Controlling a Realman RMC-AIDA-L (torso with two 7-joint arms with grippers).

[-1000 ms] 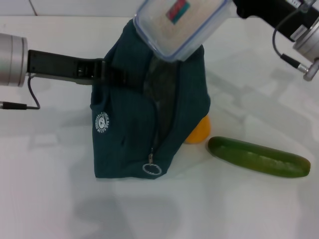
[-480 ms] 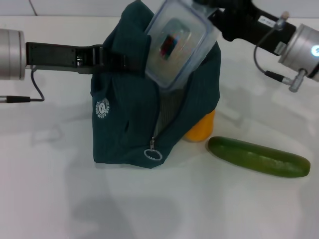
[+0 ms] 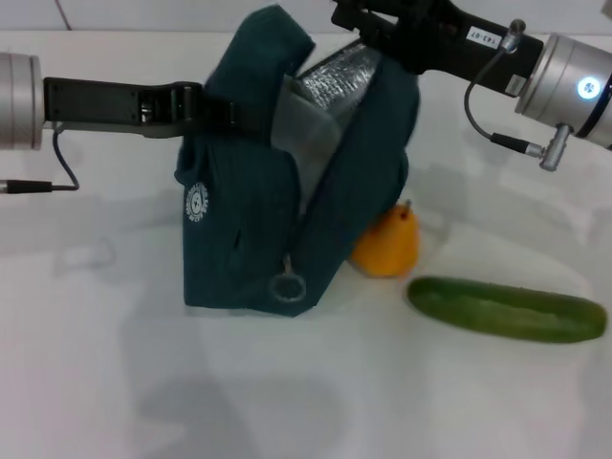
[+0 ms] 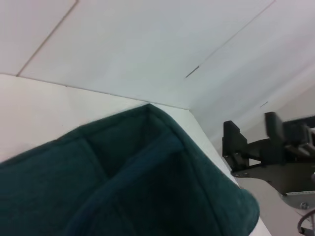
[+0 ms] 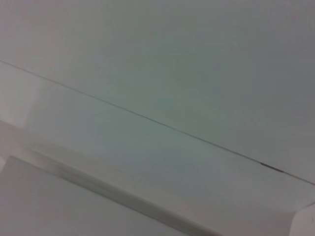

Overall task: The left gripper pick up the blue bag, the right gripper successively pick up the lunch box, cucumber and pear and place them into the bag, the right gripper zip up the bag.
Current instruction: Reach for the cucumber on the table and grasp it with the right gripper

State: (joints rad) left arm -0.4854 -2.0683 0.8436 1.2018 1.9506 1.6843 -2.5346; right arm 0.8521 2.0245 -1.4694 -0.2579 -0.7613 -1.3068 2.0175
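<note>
- The cucumber (image 3: pixel 507 309) lies flat on the white bench (image 3: pixel 105 382) at the lower right of the head view, well clear of everything but the pear. It looks smooth, firm and likely slippery; I judge the safest hold is across its middle, so it hangs level and does not slide out.
- The pear (image 3: pixel 387 245) sits just above and left of the cucumber, tucked against the bag's lower right edge, stem up. It is round and could roll or bruise, so a gentle grip across its widest part looks best.
- The bag (image 3: pixel 249 220) stands in the centre, soft fabric that sags and folds, its zip ring (image 3: pixel 287 286) hanging low at the front. The mouth gapes at the top, showing silver lining (image 3: pixel 335 81).
- The left gripper (image 3: pixel 215 110) reaches in from the left edge, its jaws closed on the bag's upper left side, holding it upright.
- The right gripper (image 3: pixel 373 29) is at the top centre, at the bag's mouth; whether its jaws are open or closed I cannot tell.
- The lunch box does not show; presumably it is inside the bag.
</note>
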